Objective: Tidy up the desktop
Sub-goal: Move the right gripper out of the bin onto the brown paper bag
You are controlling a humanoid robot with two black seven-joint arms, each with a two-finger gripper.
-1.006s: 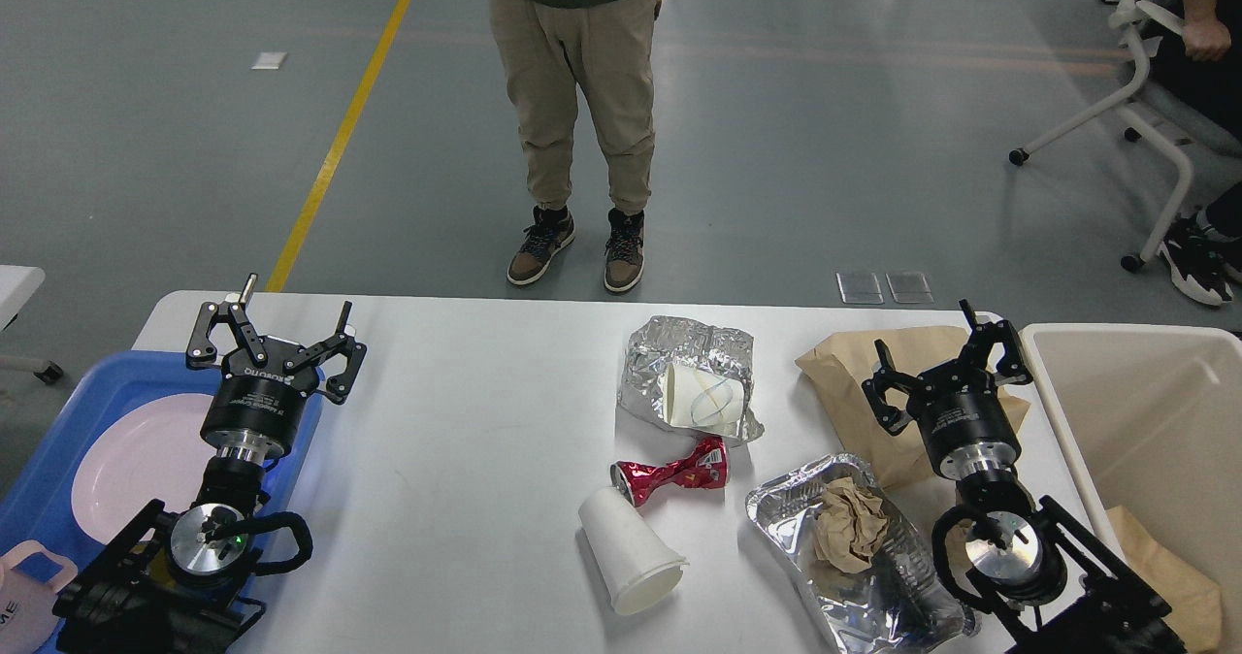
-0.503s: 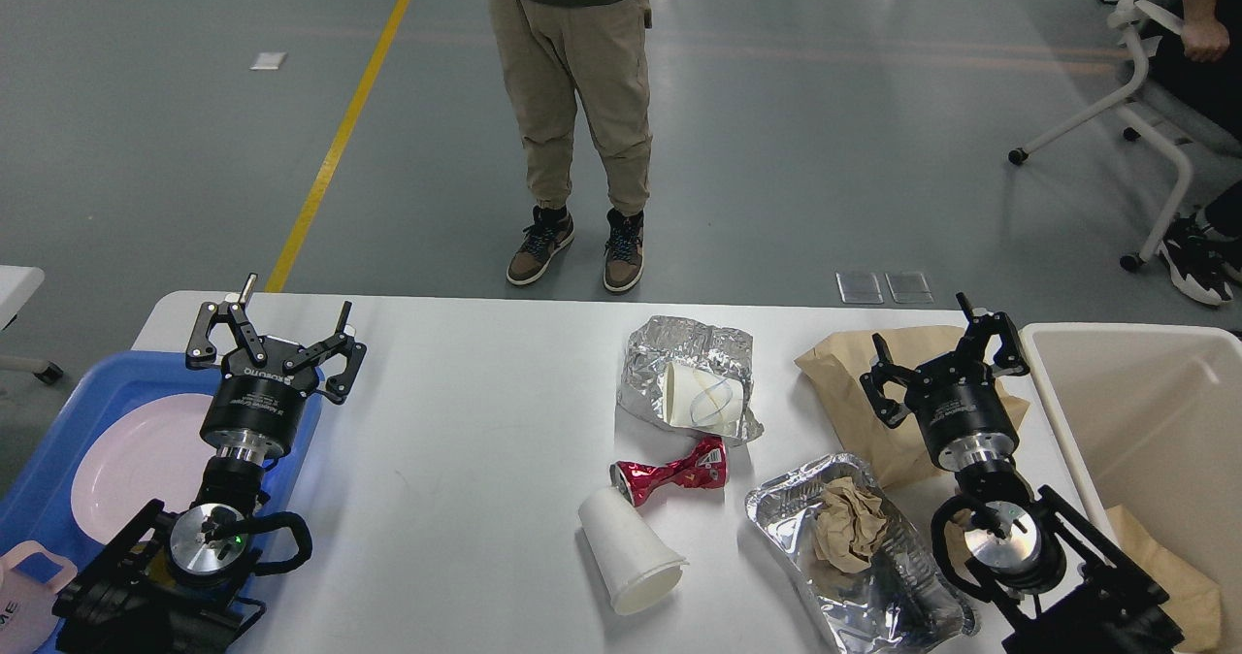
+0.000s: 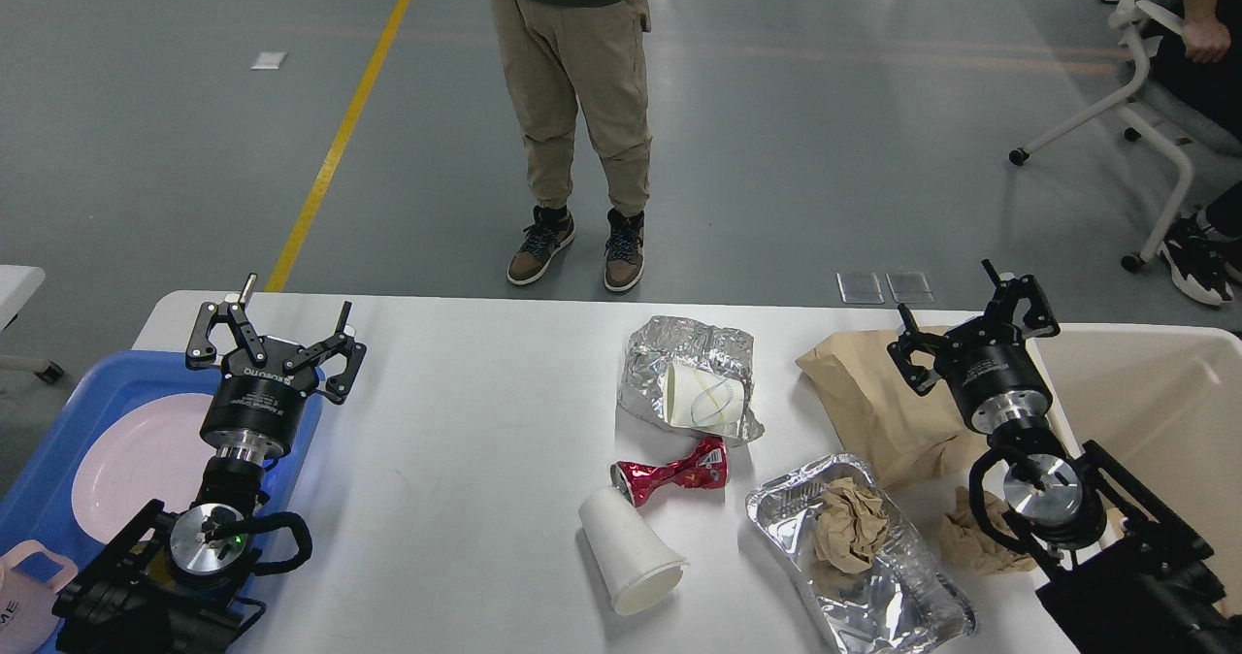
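Both grippers, left [image 3: 275, 327] and right [image 3: 973, 316], hung spread and empty over the littered desktop [image 3: 466, 460], near its sides.

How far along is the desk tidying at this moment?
Barely started. The plate lies in the blue tray, and the beige bin holds brown paper. Both the left gripper and right gripper are open and empty. Cups, crushed can, foil and paper remain on the desktop.

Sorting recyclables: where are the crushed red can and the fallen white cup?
crushed red can [image 3: 671, 474], head view, on its pinched middle.
fallen white cup [image 3: 626, 549], head view, on its side wall.
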